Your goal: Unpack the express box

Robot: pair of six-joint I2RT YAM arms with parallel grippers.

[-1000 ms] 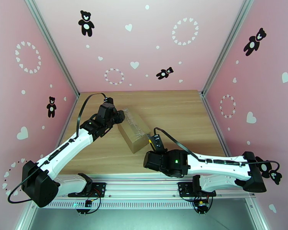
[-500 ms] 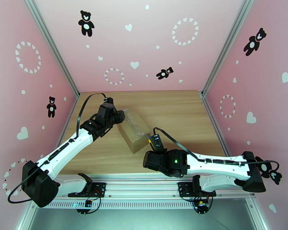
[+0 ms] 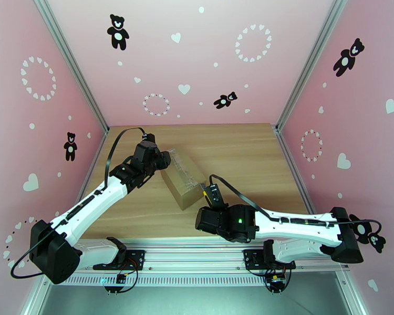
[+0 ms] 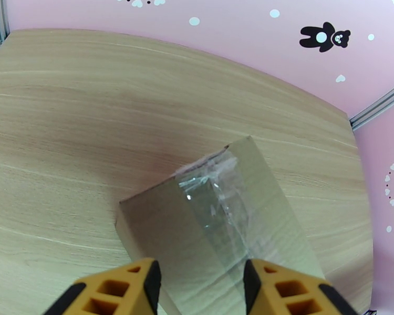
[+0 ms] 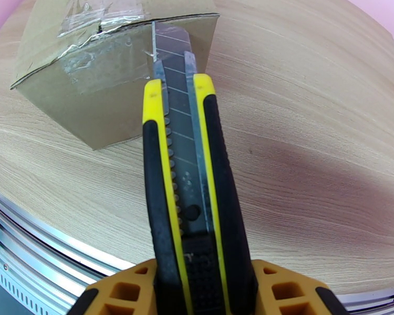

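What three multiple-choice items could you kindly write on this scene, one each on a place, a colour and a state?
1. Where is the box? A) on the floor; B) on the wooden table; C) lifted in the air.
2. What colours is the handle of the knife? A) red and white; B) plain blue; C) yellow and black.
3. How is the knife's blade? A) slid out; B) drawn fully in; C) missing.

Answers:
1 B: the box rests flat on the wood between the two arms.
2 C: yellow strips on black grips show in the right wrist view.
3 A: the steel blade reaches out toward the box's taped end, with the right gripper closed on the handle.
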